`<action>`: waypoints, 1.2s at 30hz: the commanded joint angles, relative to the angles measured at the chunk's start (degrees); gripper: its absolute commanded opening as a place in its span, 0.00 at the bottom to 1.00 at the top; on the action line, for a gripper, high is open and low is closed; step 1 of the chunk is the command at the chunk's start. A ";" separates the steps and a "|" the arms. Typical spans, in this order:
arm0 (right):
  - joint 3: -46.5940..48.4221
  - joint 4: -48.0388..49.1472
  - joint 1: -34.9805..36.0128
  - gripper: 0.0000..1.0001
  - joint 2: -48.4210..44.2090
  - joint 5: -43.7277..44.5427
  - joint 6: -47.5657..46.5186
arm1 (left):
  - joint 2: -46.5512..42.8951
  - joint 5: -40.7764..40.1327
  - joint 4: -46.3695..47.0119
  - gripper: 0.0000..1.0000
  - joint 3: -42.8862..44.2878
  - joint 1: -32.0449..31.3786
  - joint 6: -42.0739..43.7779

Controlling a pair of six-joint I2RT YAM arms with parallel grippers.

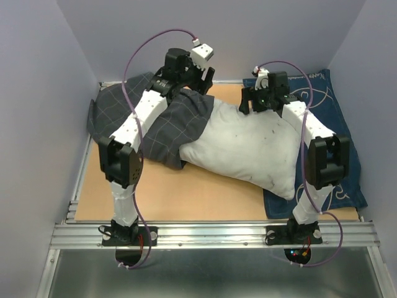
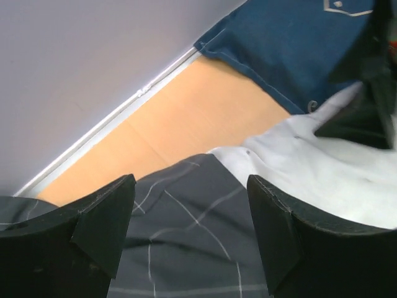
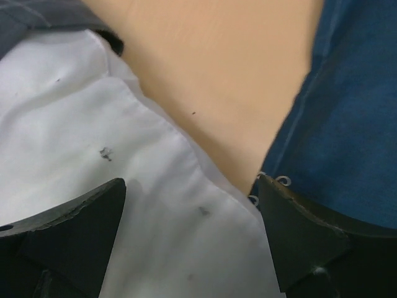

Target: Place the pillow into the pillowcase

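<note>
White fabric of the pillow is seen lying across the middle of the wooden table. Its left end is covered by the open end of the dark grey checked pillowcase, and its right end is rested on a navy cloth. The left gripper is held just above the pillowcase near its opening, jaws spread wide with nothing gripped. The right gripper is positioned over the pillow's far edge, jaws likewise spread wide, and nothing is held between them.
</note>
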 commanded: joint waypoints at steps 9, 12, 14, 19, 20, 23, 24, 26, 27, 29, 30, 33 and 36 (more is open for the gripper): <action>-1.80 -3.44 1.10 0.37 1.33 -27.11 2.85 | 16.07 -9.57 -4.29 0.81 10.29 -3.27 -5.41; -1.54 -3.35 1.10 0.18 0.89 -28.17 5.05 | 17.48 -10.28 -6.21 0.65 10.90 -3.36 -5.58; -1.63 -2.91 1.10 0.04 0.37 -28.70 6.10 | 17.92 -9.32 -6.66 0.48 11.70 -3.18 -6.37; -1.89 -0.19 1.36 0.01 -0.69 -30.63 10.39 | 13.28 9.73 1.47 0.23 8.81 -3.27 -11.02; -1.63 0.77 1.45 0.01 -0.78 -30.63 11.19 | 12.65 12.02 3.16 0.22 8.62 -4.23 -13.47; 0.74 2.01 1.72 0.01 -0.43 -31.24 15.66 | 11.77 19.15 5.73 0.16 11.50 -6.34 -15.67; 2.40 3.23 1.89 0.01 -0.25 -31.77 16.90 | 11.68 21.60 6.08 0.15 12.39 -7.56 -16.73; 3.55 6.03 1.98 0.01 -0.25 -31.78 21.19 | 10.98 23.98 6.78 0.13 12.23 -8.01 -18.32; 3.91 7.10 1.98 0.01 -0.34 -31.86 22.52 | 10.72 25.13 6.79 0.07 12.14 -8.19 -18.68; 4.09 9.55 1.89 0.01 -0.78 -30.90 25.51 | 9.23 24.53 6.96 0.00 9.60 -7.84 -18.77; 3.65 10.09 1.80 0.01 -0.78 -29.16 26.05 | 8.61 23.39 7.14 0.00 8.20 -7.32 -18.33; 1.37 10.62 1.80 0.00 -0.69 -26.16 24.21 | 6.06 21.45 5.39 0.04 4.14 -3.37 -16.66; -0.13 10.19 1.89 0.17 -1.48 -20.99 21.05 | -0.78 15.05 -0.75 0.43 -0.24 1.64 -9.82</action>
